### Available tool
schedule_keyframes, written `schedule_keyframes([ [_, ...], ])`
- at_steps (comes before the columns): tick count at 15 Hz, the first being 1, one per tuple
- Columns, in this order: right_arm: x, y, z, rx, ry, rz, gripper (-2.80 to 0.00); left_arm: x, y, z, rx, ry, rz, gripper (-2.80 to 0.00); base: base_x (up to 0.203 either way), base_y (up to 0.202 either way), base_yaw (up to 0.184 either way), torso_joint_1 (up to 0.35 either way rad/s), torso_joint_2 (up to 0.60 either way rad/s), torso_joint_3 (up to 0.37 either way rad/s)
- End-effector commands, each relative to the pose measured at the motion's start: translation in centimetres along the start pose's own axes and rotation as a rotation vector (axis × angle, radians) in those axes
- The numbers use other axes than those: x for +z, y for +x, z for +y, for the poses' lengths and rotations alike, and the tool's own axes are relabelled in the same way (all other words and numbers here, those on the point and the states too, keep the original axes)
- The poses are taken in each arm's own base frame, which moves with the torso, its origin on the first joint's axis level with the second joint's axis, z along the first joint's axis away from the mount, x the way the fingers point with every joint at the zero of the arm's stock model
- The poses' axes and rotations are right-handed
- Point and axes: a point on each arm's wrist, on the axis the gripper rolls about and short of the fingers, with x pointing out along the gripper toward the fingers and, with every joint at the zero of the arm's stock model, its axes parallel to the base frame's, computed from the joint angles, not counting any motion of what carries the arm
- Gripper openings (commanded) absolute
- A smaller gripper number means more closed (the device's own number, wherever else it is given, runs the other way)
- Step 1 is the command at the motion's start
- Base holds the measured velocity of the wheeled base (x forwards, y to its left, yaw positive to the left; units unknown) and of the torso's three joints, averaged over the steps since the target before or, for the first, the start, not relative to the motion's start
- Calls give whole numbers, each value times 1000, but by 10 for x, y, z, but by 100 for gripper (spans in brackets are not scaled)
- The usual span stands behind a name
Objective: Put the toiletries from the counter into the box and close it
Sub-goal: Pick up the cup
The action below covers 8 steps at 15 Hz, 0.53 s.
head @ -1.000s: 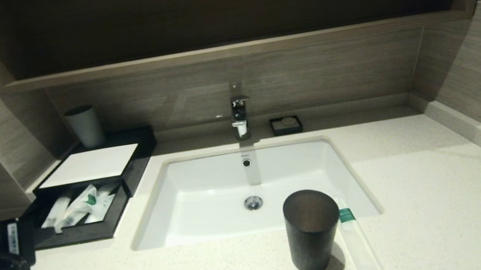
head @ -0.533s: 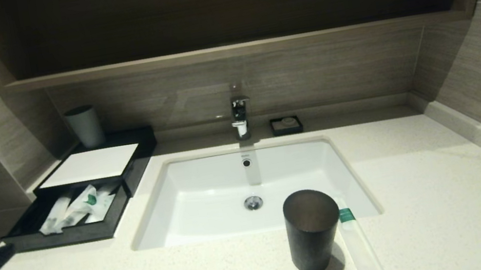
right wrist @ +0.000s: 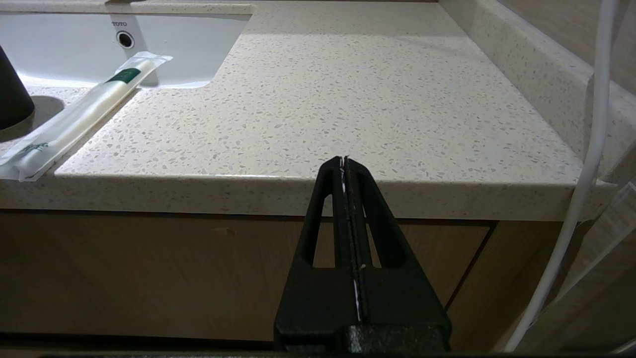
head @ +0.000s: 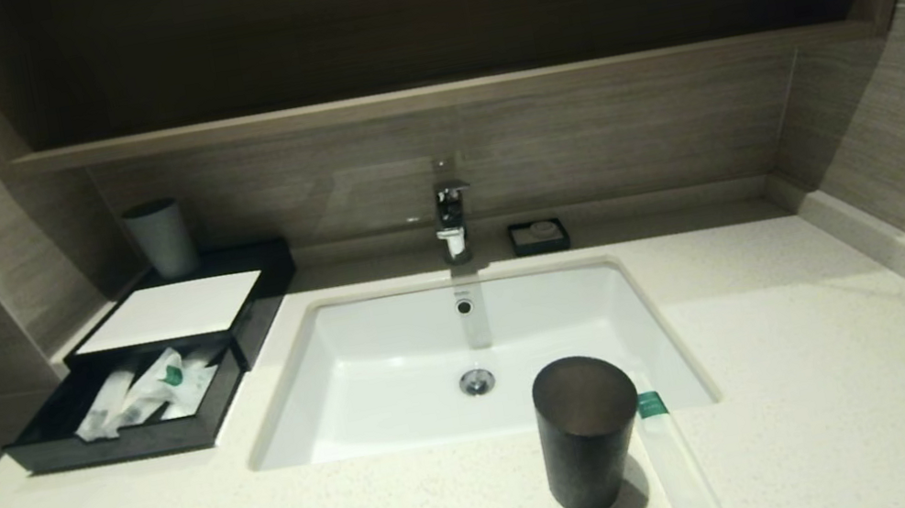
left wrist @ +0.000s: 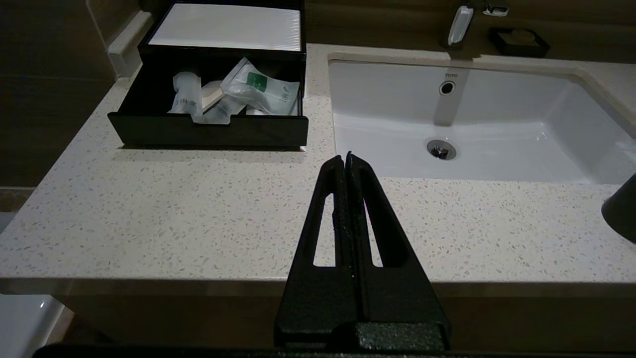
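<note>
Black box [head: 152, 344] at nine o'clock on counter [head: 809, 377], drawer pulled out with sachets [head: 147, 396] inside, one long sachet [head: 682, 474] at five o'clock beside dark cup [head: 588, 433], left gripper [left wrist: 347, 158] pressed closed and empty off the counter's front edge, right gripper [right wrist: 344, 161] likewise.

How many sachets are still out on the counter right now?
1. A long sachet lies on the counter beside the dark cup, at the sink's front right corner. The rest sit in the box's open drawer; the cup may hide more.
</note>
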Motion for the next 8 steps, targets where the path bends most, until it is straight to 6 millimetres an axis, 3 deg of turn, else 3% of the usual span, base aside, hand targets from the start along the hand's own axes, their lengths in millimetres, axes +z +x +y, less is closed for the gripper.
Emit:
schedule_keyframes([
  [1, 0, 0, 0, 0, 0, 0, -280, 1, 5, 0, -19, 2, 8, -280, 0, 0, 0, 0, 0, 0],
  [5, 0, 0, 0, 0, 0, 0, -280, 22, 55, -2, -96, -18, 69, -280, 0, 0, 0, 0, 0, 0],
  [8, 0, 0, 0, 0, 0, 0, -280, 33, 103, -6, -263, -97, 139, -280, 0, 0, 0, 0, 0, 0],
])
